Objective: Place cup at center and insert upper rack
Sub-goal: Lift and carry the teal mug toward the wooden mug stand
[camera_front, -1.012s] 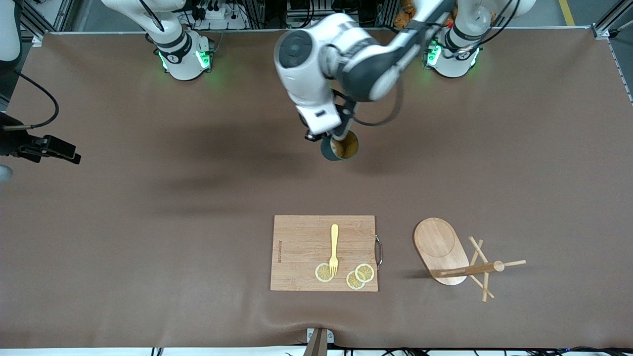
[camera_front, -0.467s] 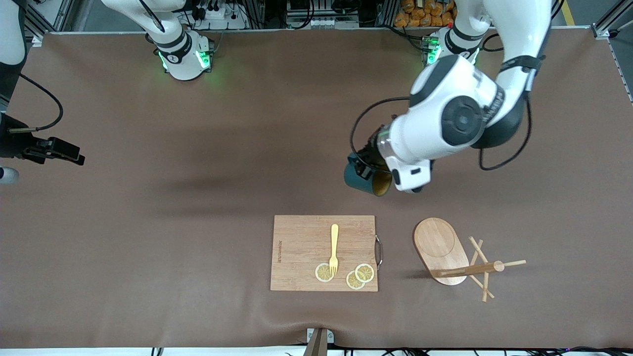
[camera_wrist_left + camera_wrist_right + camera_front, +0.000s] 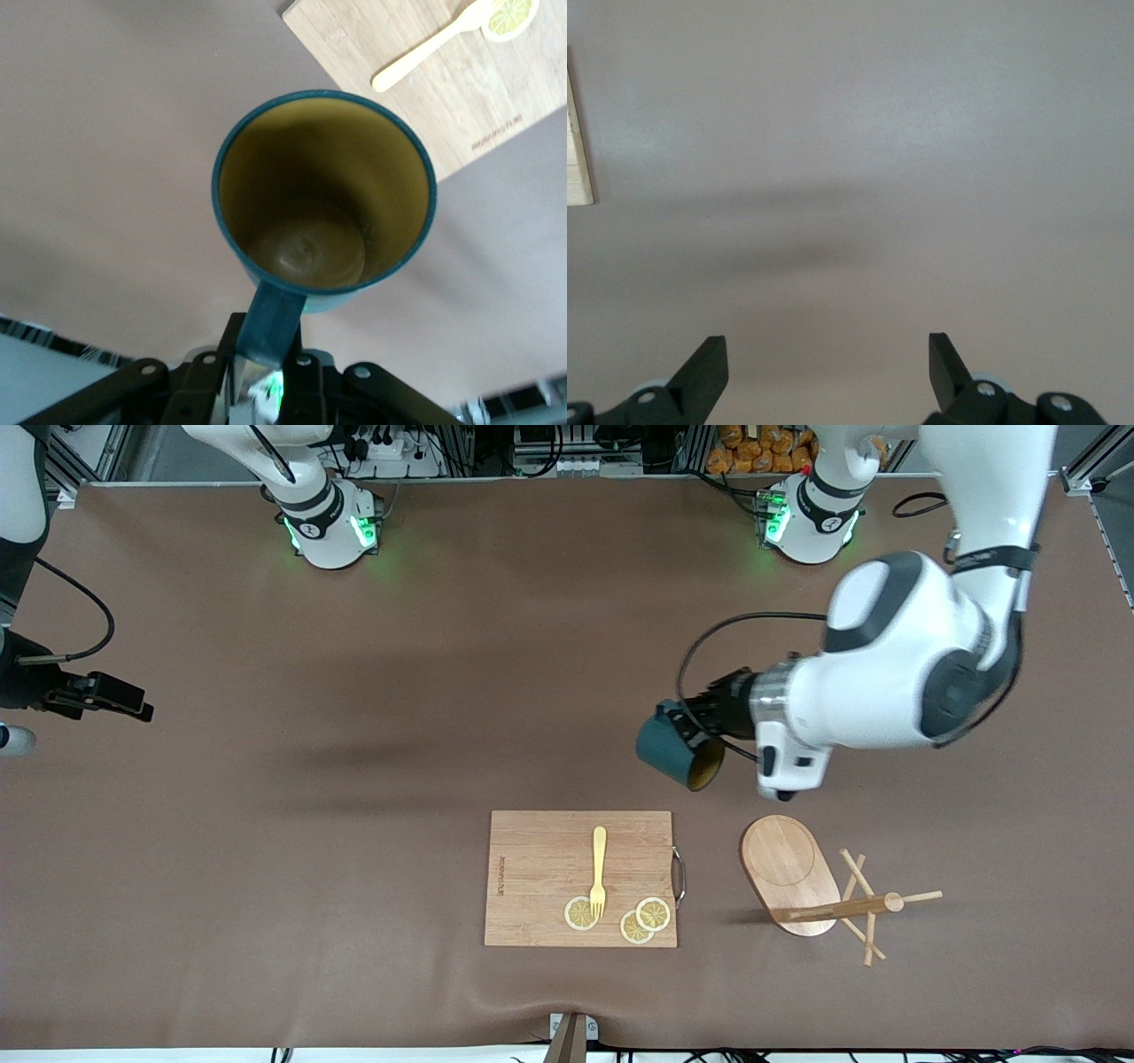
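Front view shows the left gripper [image 3: 687, 722] clamped on the loop handle of the small dark teal cup [image 3: 678, 755] with a yellowish-tan inside, carried tilted in the air over bare brown table [image 3: 354, 850], above the rectangular wooden cutting board [image 3: 540, 877]. The cup looks rigid, light and probably breakable, with a smooth glaze; the handle is the sure hold, as in the left wrist view [image 3: 270, 323]. The light wooden upper rack [image 3: 802, 886], with oval base, post and thin pegs, stands upright beside the board; its pegs look snappable, so the post seems safer. Elbow bent, the left arm reaches in from its own end. The right gripper [image 3: 828, 363] waits, jaws wide apart and empty, over bare table.
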`<action>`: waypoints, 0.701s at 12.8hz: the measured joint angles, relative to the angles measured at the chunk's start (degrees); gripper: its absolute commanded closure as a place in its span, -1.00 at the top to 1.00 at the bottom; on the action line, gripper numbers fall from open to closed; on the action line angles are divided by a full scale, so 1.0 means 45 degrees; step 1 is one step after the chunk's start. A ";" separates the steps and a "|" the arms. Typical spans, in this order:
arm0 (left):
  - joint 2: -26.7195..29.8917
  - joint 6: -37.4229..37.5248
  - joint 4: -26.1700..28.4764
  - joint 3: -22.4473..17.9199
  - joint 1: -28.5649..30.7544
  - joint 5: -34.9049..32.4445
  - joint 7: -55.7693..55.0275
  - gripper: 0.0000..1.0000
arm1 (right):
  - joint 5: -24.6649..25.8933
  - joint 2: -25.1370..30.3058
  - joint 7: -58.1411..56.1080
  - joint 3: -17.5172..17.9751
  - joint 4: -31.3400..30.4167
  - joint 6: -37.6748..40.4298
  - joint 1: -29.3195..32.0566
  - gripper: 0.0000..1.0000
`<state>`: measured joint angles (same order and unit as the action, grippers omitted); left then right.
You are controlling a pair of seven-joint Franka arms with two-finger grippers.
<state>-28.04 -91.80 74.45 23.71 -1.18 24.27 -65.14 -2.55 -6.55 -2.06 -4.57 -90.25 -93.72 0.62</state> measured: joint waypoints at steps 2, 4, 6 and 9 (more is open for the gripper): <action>-0.0052 0.0720 0.0100 0.0443 0.1302 0.0833 0.0976 -1.00 | -0.0003 0.0000 0.0000 -0.0005 0.0000 0.0000 0.0001 1.00; -0.0307 0.1197 0.0230 0.0512 0.2286 0.2405 0.1433 -1.00 | -0.0004 -0.0001 -0.0001 -0.0013 -0.0001 0.0000 0.0002 1.00; -0.0761 0.1425 0.0243 0.0544 0.3171 0.3325 0.1802 -1.00 | -0.0005 -0.0005 -0.0002 -0.0017 -0.0001 0.0000 0.0003 1.00; -0.1107 0.1470 0.0193 0.0656 0.4072 0.3518 0.2909 -1.00 | -0.0005 -0.0010 -0.0006 -0.0028 -0.0001 0.0000 0.0005 1.00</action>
<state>-33.02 -85.18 75.32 26.66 17.15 40.10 -52.05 -2.58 -6.59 -2.09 -4.70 -90.25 -93.72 0.65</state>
